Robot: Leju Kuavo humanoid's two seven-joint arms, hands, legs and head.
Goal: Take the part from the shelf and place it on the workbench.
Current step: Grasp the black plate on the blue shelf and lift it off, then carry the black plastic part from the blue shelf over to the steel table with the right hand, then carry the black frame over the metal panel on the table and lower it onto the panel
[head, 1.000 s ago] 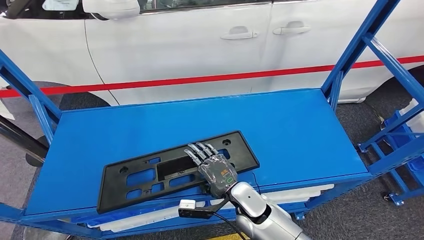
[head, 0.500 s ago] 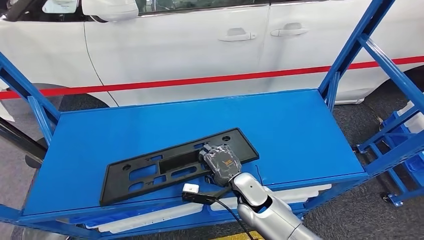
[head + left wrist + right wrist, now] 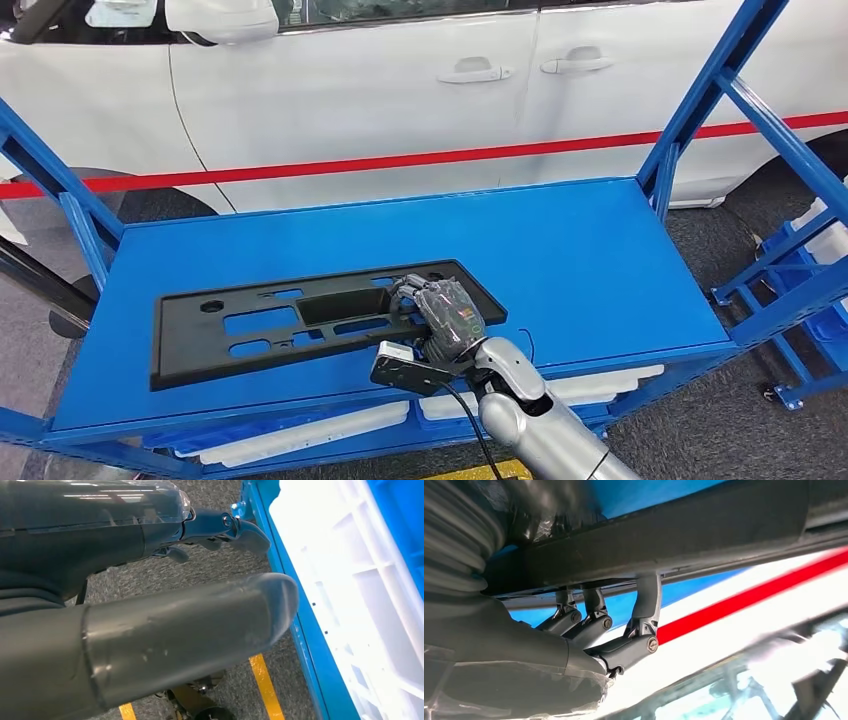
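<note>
Right hand (image 3: 447,317) fingers (image 3: 645,611) curl over the black part (image 3: 250,325) near the shelf (image 3: 600,260) front edge.

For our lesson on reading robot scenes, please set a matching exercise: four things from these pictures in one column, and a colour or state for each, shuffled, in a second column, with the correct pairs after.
Column 1
1. black part
2. right hand
3. shelf
4. car

Column 2
A. white, with a red tape stretched in front of it
B. blue, with a flat top surface
C. long and flat, with cut-outs, held at one end
D. fingers curled over the part's edge

Pairs: 1-C, 2-D, 3-B, 4-A
</note>
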